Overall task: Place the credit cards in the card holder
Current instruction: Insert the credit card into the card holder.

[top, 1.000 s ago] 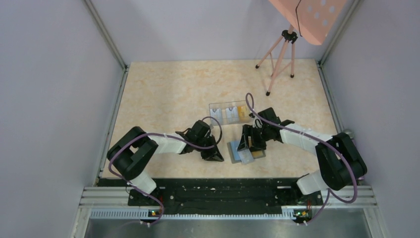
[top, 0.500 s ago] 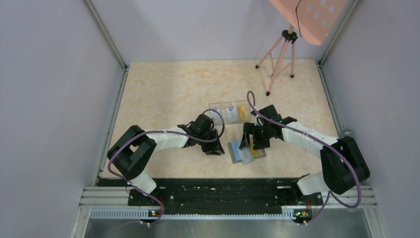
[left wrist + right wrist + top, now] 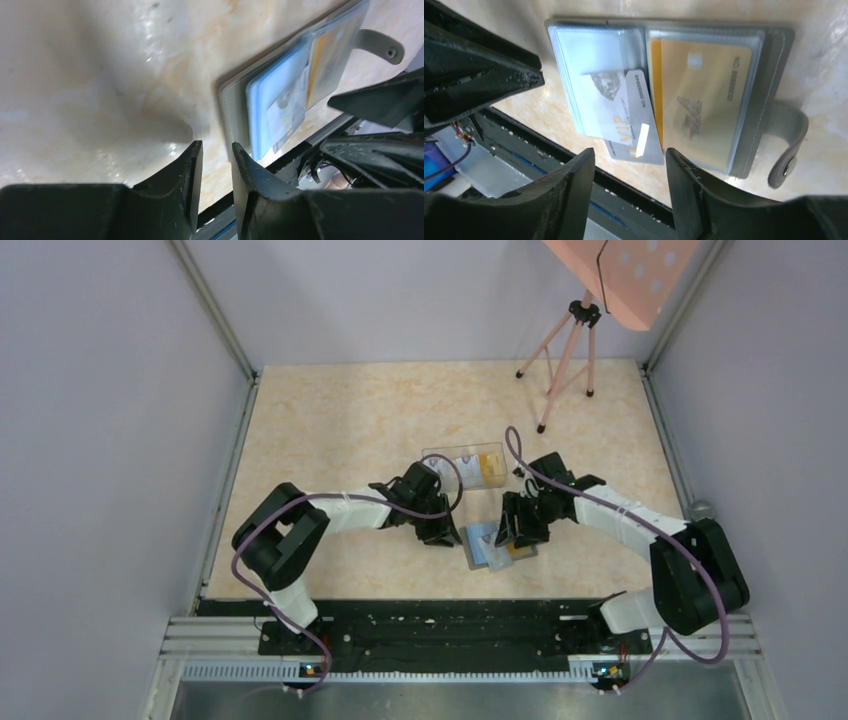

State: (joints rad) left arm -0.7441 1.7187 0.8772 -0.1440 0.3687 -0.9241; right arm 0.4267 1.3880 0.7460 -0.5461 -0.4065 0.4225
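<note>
While lying spread open and flat on the pale marbled table (image 3: 330,440), near its front edge and between the two arms, shows as a small card holder (image 3: 480,543), roughly square, dark grey outside and light blue within, with clear plastic pockets. Seen from the right wrist: a grey border framing two pockets side by side, and a rounded snap tab (image 3: 791,140) sticking out from one edge. Holds an orange-yellow card (image 3: 704,100) fully seated in the pocket nearest the tab. Holds also a pale grey card (image 3: 629,120) marked VIP, tilted, only partly inside the other pocket, one end poking past the holder's edge. Right gripper (image 3: 629,152) above that protruding end, jaws parted wide and gripping nothing; touching the card or not, cannot tell. Left gripper (image 3: 216,150) just beside the holder on the side away from the tab, low over bare table, jaws set at a narrow gap with nothing between. Farther back, just behind both grippers, a clear plastic box (image 3: 462,462) with further cards (image 3: 489,468) inside
</note>
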